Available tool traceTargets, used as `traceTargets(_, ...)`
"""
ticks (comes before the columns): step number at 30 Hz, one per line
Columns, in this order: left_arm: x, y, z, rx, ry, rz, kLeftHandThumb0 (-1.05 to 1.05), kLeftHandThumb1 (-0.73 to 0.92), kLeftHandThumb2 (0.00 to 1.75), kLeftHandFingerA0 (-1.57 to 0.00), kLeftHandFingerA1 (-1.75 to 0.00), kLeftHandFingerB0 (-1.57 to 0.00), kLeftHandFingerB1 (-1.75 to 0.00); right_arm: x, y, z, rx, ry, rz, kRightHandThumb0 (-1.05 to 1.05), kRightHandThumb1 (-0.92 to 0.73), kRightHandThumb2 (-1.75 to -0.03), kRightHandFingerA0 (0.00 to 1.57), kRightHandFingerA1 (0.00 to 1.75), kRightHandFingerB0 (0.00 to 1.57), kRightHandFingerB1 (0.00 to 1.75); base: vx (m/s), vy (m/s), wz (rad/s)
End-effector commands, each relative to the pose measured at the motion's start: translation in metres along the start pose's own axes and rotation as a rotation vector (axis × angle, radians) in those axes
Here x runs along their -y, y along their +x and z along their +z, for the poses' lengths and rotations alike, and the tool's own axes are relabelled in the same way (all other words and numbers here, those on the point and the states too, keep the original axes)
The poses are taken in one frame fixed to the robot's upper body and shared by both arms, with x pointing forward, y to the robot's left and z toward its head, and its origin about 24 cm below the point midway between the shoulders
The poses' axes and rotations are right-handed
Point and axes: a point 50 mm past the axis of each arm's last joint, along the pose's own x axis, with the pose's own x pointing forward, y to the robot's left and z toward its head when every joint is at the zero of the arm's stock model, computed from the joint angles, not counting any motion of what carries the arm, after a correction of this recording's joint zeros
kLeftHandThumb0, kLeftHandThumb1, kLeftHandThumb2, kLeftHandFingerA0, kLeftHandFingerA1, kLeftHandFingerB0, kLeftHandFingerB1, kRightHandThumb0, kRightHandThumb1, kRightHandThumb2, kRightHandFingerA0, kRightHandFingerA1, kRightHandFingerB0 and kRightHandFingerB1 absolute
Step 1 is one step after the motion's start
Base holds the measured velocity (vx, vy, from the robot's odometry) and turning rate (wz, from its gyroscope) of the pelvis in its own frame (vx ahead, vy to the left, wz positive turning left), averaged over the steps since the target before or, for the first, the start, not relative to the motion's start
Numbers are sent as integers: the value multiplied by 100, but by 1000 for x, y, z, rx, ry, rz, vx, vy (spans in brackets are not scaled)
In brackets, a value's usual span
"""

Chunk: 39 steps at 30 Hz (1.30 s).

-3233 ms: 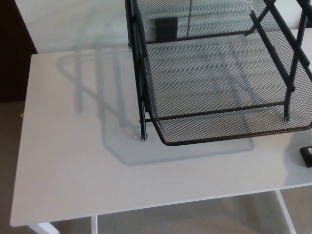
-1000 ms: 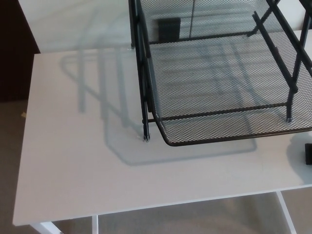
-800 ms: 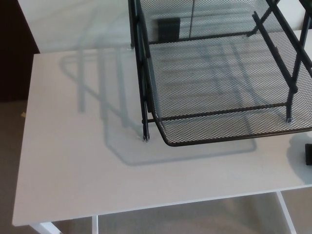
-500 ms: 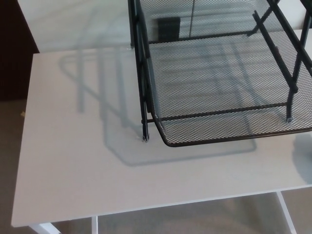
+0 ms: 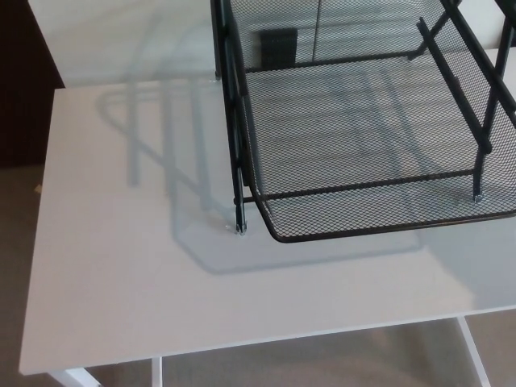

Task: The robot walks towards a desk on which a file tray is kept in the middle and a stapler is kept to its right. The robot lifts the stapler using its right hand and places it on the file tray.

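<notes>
A black wire-mesh file tray (image 5: 274, 227) with stacked tiers stands on the white desk (image 5: 121, 266), filling the upper right of the head view. Its lower tier's front rim curves toward me. No stapler shows anywhere in this view. A soft grey shadow lies on the desk at the right edge, below the tray's front corner. Neither of my hands is in the picture.
The desk's front edge runs along the bottom, with white legs (image 5: 153, 371) under it and beige floor below. A dark piece of furniture (image 5: 20, 89) stands beyond the desk's left side. A small black box (image 5: 276, 48) shows through the mesh at the back.
The black stapler's end, seen at the right edge by the tray's front corner a second ago, is gone from view; a broad shadow now lies there. The tray has not moved.
</notes>
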Motion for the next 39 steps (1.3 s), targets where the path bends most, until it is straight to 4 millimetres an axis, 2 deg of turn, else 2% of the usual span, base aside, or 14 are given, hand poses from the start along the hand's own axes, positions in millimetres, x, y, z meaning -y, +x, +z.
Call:
traceTargets(1, -10, -2, 1, 22, -9, 26, -54, 91, 66, -29, -45, -25, -37, 37, 20, 10, 8, 34, -116, -18, -56, -87, 108, 162, 77, 127, 0, 0, 0)
traceTargets(4, -10, -2, 2, 20, -9, 34, -55, 90, 66, -30, -46, -26, -38, 61, 32, 30, 57, 74, -188, -19, -49, -85, 104, 161, 96, 112, 0, 0, 0)
traceTargets(5, -11, -2, 2, 19, -14, 36, -55, 91, 66, -30, -46, -26, -38, 67, 35, 37, 89, 90, -221, -17, -45, -92, 104, 164, 92, 126, 0, 0, 0)
traceTargets(7, -11, -2, 2, 19, -11, 37, -55, 91, 66, -30, -44, -26, -37, 75, 39, 53, 119, 124, -226, -17, -46, -104, 104, 161, 92, 126, 0, 0, 0)
traceTargets(9, -12, -2, 2, 27, 15, 34, -55, 91, 66, -32, -47, -28, -39, 77, 40, 72, 188, 173, -238, -18, -48, -106, 94, 175, 77, 156, 0, 0, 0)
traceTargets(10, -12, -2, 3, 27, 11, 32, -55, 91, 66, -32, -47, -27, -40, 78, 41, 80, 207, 181, -230, -19, -50, -101, 98, 169, 85, 142, 0, 0, 0)
traceTargets(13, -12, -2, 3, 25, 5, 38, -54, 91, 66, -32, -47, -29, -39, 76, 40, 99, 248, 236, -222, -17, -47, -105, 98, 170, 82, 147, 0, 0, 0)
traceTargets(19, -9, -1, 3, 13, -31, 39, -55, 90, 66, -31, -46, -26, -38, 51, 44, 143, 318, 364, -111, -19, -55, -102, 86, 174, 72, 156, 0, 0, 0)
traceTargets(21, -10, -1, 4, 24, -19, 38, -57, 90, 66, -32, -47, -27, -39, 40, 47, 159, 357, 382, -72, -15, -56, -102, 94, 169, 73, 147, 0, 0, 0)
traceTargets(28, -9, -1, 3, 27, -22, 34, -56, 89, 65, -33, -48, -28, -39, 5, 57, 189, 434, 400, 114, -18, -43, -119, 93, 165, 78, 150, 0, 0, 0)
traceTargets(36, -7, -1, 6, 31, -16, 33, -56, 89, 65, -33, -47, -28, -38, -29, 61, 202, 455, 344, 242, -17, -45, -113, 99, 173, 82, 148, 0, 0, 0)
traceTargets(37, -7, 0, 6, 28, -12, 36, -55, 69, 106, -34, -60, -17, -49, -31, 62, 202, 455, 332, 255, -19, -50, -106, 97, 173, 80, 146, 0, 0, 0)
traceTargets(38, -7, -1, 5, 28, -6, 35, -61, 74, 105, -32, -59, -24, -52, -38, 59, 202, 462, 283, 317, -20, -51, -104, 120, 128, 89, 96, 0, 0, 0)
traceTargets(39, -7, -1, 5, 30, -6, 34, -61, 74, 105, -32, -59, -24, -52, -40, 58, 202, 464, 274, 329, -20, -51, -104, 120, 128, 89, 96, 0, 0, 0)
